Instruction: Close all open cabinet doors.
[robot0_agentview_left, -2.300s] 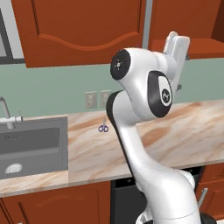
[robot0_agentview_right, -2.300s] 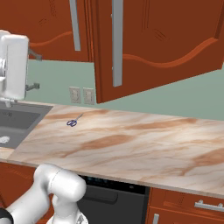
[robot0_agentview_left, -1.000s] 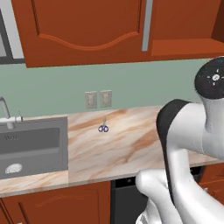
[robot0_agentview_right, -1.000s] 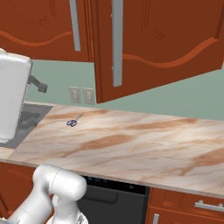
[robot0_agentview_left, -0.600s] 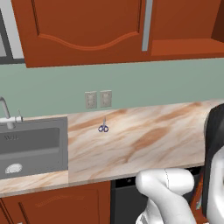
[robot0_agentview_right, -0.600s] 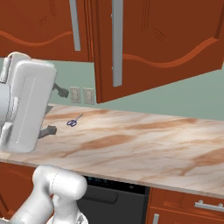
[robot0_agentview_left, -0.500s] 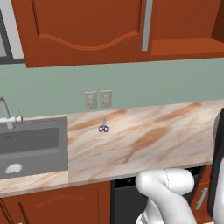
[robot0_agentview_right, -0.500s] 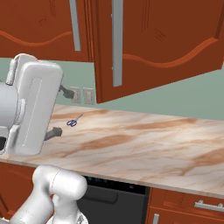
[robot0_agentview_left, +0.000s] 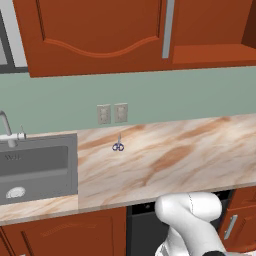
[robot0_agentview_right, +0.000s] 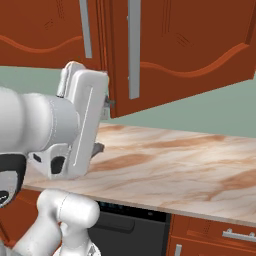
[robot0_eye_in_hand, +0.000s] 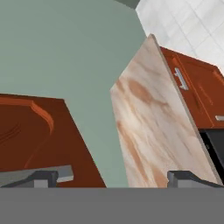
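The marble surface (robot0_agentview_left: 165, 150) runs under the reddish wall cabinets with a sink (robot0_agentview_left: 35, 165) at its left and small scissors (robot0_agentview_left: 118, 146) near the wall outlets (robot0_agentview_left: 112, 113). Since a moment ago the white arm has swung rightward, out of the left base view and large into the right base view. The end effector (robot0_eye_in_hand: 111, 177), tips spread wide and holding nothing, faces the backsplash beside an open cabinet door (robot0_agentview_right: 175, 50) standing out over the surface.

Scissors (robot0_agentview_left: 118, 146) on marble counter (robot0_agentview_left: 165, 155) beside sink (robot0_agentview_left: 35, 165)
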